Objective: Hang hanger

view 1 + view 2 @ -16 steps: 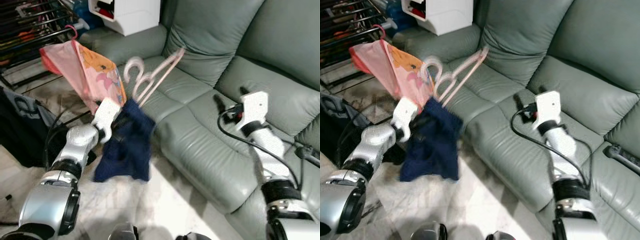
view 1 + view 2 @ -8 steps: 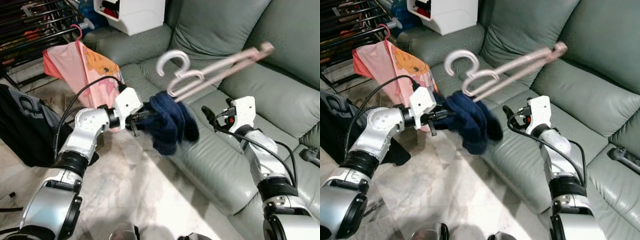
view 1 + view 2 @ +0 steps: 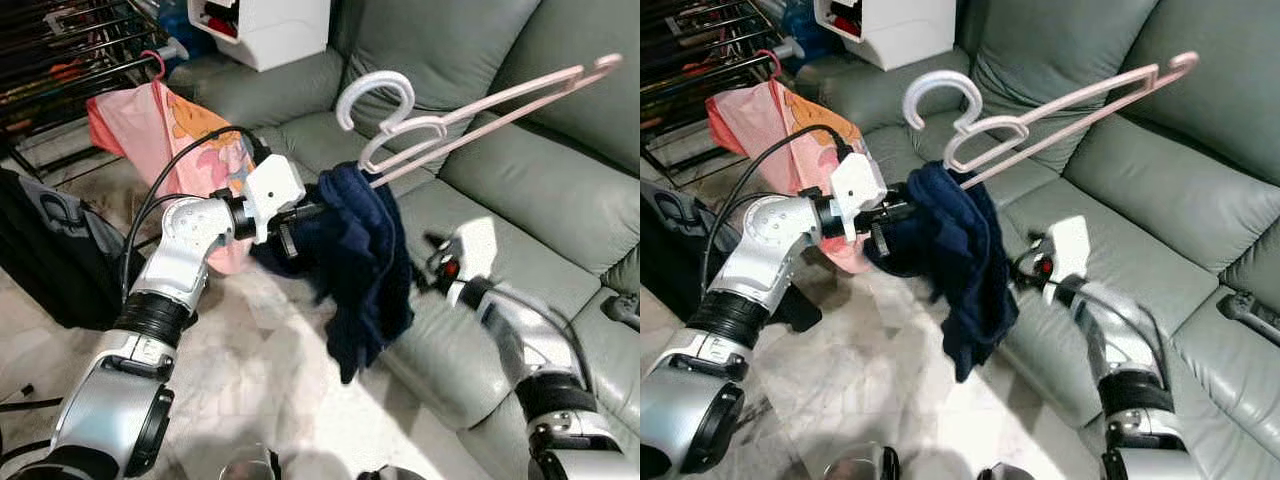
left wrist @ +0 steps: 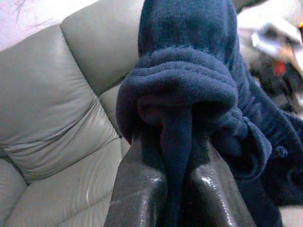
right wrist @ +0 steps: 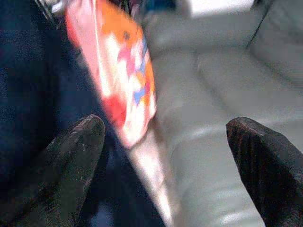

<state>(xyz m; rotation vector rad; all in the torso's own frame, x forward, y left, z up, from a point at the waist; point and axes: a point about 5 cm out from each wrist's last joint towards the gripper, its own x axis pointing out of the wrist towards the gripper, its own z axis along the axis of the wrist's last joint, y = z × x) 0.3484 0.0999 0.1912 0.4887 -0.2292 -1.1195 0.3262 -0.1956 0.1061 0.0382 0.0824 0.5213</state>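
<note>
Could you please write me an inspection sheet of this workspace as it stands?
Surface: grey sofa; pale marble floor in front.
Job's things: one pink hanger held up over the sofa, a navy garment bunched below its hook and hanging down.
Clutter: pink garment on a red hanger at the rack; black bag; white box.
Grippers: left gripper shut on the navy garment; right gripper open, beside the garment.
Cables: black cable looping over the left arm.
Surroundings: dark clothes rack at the back left.
</note>
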